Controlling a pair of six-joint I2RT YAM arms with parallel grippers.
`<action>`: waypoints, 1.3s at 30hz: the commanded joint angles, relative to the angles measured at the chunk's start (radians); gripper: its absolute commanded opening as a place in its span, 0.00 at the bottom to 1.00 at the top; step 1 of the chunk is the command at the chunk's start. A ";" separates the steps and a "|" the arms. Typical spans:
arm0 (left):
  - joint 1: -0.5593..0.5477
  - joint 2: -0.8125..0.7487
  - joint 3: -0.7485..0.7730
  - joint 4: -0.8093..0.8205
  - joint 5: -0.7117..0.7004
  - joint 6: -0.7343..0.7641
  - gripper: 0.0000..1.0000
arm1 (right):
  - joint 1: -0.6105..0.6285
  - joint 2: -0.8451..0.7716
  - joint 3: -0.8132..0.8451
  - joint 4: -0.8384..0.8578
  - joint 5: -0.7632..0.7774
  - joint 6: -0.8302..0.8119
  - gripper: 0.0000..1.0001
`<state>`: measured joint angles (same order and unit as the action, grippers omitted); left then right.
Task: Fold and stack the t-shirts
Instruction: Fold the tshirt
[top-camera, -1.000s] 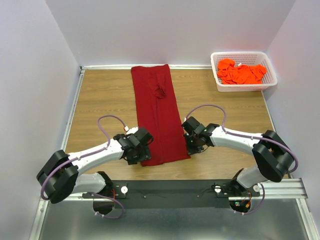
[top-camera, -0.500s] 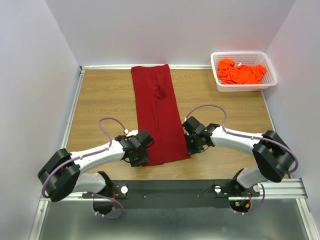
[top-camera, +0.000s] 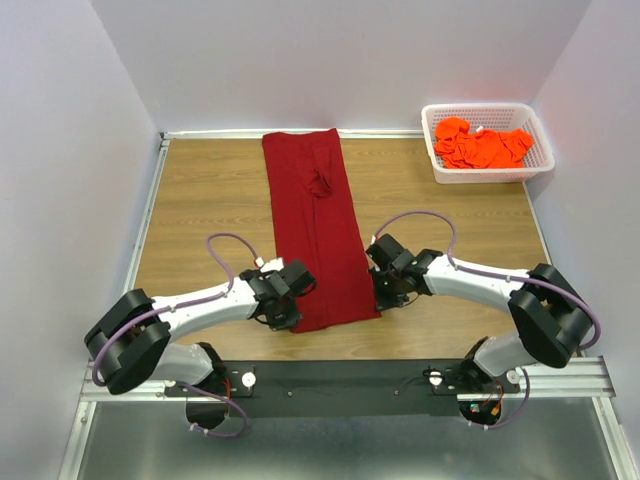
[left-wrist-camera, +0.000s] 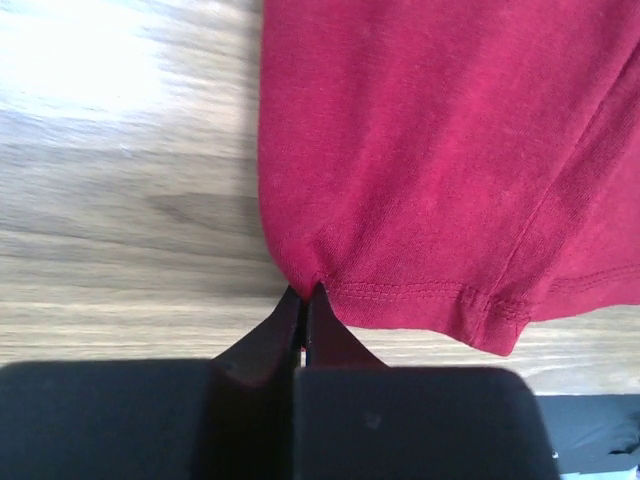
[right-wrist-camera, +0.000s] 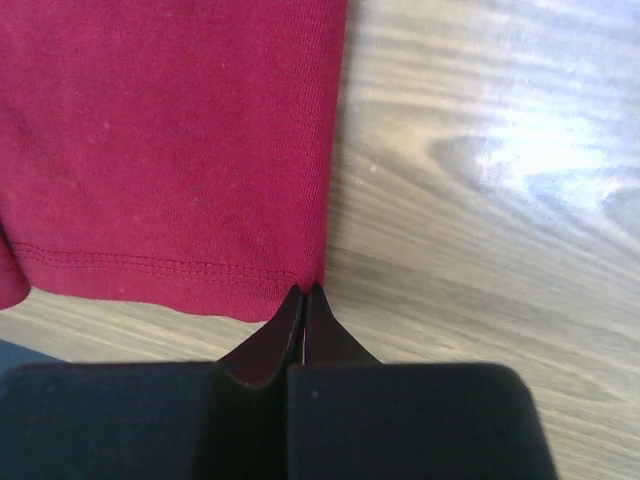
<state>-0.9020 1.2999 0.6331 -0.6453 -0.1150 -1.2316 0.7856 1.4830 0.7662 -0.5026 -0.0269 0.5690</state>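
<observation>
No legible text, label, brand, number or sign on anything in view.

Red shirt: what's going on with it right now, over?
Left pincer shut on maroon t-shirt, near corner. Right pincer shut on other near corner. Shirt flat, long strip. Nothing in the way.
</observation>
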 joint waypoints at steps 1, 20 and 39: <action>-0.055 0.038 -0.030 -0.034 -0.003 -0.043 0.00 | 0.001 -0.029 -0.056 -0.051 -0.059 0.025 0.01; 0.218 -0.073 0.184 -0.016 -0.012 0.216 0.00 | -0.141 0.020 0.418 -0.278 0.132 -0.150 0.01; 0.488 0.304 0.524 0.177 -0.137 0.523 0.00 | -0.221 0.367 0.691 0.004 0.228 -0.264 0.01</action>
<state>-0.4335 1.5669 1.1286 -0.5251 -0.1925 -0.7609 0.5793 1.8130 1.4128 -0.5629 0.1501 0.3344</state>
